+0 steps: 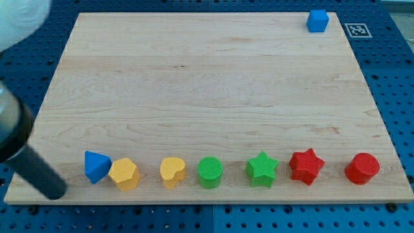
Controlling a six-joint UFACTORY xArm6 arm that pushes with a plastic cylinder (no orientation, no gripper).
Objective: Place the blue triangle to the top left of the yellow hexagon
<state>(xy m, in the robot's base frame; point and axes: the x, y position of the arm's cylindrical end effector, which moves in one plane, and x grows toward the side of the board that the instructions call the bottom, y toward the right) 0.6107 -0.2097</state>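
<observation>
While my tip (57,192) rests at the view's bottom left, blue triangle (96,166) just right, touching yellow hexagon (124,173).

Camera view: single camera, looking down steeply from above and from the bottom side of the wooden board (207,84), which is narrowing toward the view's top. It is framing nearly the whole board, with blue pegboard (394,97) showing along every edge. Standing at moderate range, it is keeping the row of blocks along the view's bottom sharp. The dark rod (32,169) is entering large and blurred at the view's left, close to the lens.
</observation>
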